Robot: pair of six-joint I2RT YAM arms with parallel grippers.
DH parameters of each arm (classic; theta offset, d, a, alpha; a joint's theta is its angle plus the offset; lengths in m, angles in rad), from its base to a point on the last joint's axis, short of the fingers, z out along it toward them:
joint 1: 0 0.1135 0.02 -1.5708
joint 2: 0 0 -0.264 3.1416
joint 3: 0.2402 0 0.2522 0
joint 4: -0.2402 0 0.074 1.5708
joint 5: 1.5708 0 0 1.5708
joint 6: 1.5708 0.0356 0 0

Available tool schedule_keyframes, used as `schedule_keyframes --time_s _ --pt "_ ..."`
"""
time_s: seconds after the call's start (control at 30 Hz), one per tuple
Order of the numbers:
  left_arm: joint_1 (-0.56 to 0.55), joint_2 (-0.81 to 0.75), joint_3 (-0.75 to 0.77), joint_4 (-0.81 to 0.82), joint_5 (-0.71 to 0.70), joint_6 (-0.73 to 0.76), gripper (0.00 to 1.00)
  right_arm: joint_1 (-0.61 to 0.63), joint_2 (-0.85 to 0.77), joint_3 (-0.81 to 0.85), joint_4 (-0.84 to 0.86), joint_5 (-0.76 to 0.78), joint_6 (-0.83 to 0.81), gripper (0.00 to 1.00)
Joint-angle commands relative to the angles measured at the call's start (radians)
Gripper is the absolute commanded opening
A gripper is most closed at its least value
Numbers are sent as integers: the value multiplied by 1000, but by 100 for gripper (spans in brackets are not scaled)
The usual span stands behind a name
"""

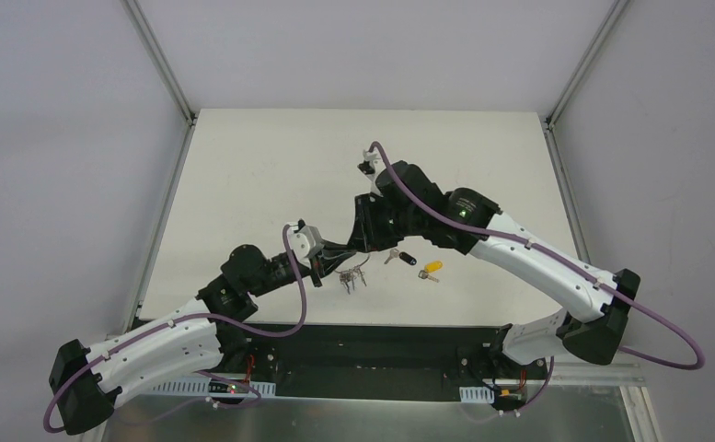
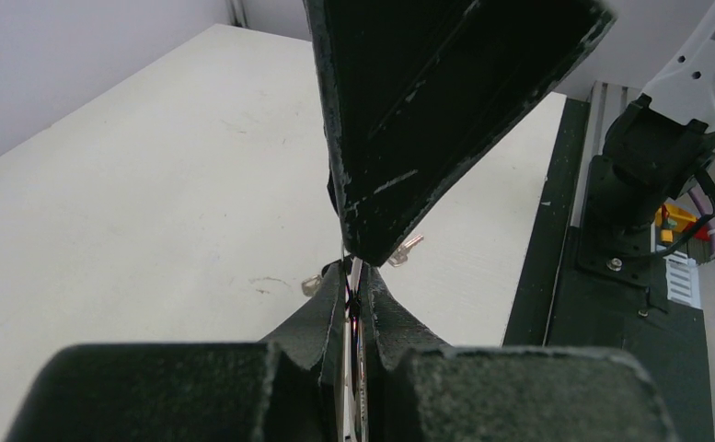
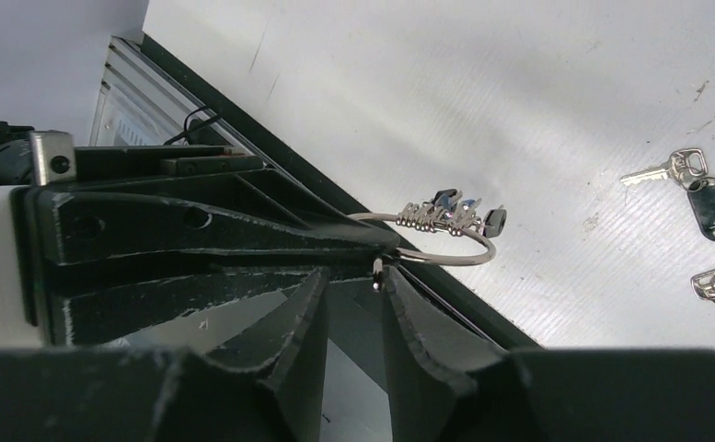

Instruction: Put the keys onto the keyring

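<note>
Nearest the left wrist camera, we find the left gripper [image 2: 353,299] pressed together, pinching the thin wire of the keyring [image 3: 455,261] between its fingertips. The ring is held off the table [image 1: 261,184] and projects forward of those fingertips. A bunch of small silver keys and tags [image 3: 438,216] sits along the ring's far arc.

The right gripper [image 3: 378,281] meets the ring from the opposite side, right where the left gripper pinches it. Its fingers [image 3: 309,313] stand slightly spread with a narrow gap between them. A small piece of metal shows in that gap at the tips. We cannot tell whether the fingers touch it.

The two loose keys lie flat on the table, to the right of the right gripper's fingertips and well apart from the ring. The black-headed key [image 3: 712,207] is the nearer of the two. The yellow-headed key [image 1: 432,269] lies just beyond it, separate from it.
</note>
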Motion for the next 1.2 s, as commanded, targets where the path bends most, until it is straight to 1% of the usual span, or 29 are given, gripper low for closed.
schedule_keyframes --time_s 0.0,0.13,0.47,0.67,1.17 --pt "-5 -12 32 -1 -25 -8 0 8 -75 14 73 -5 12 31" --pt "-6 -18 32 -5 -30 -12 0 8 -87 10 66 15 8 33" --pt "-6 -58 25 -17 -41 -13 0 7 -73 -7 36 59 30 33" --pt "-5 -82 22 -27 -41 -14 0 8 -44 -6 43 37 53 33" --pt "-8 -121 10 -32 -55 -18 0 8 11 18 43 -10 76 22"
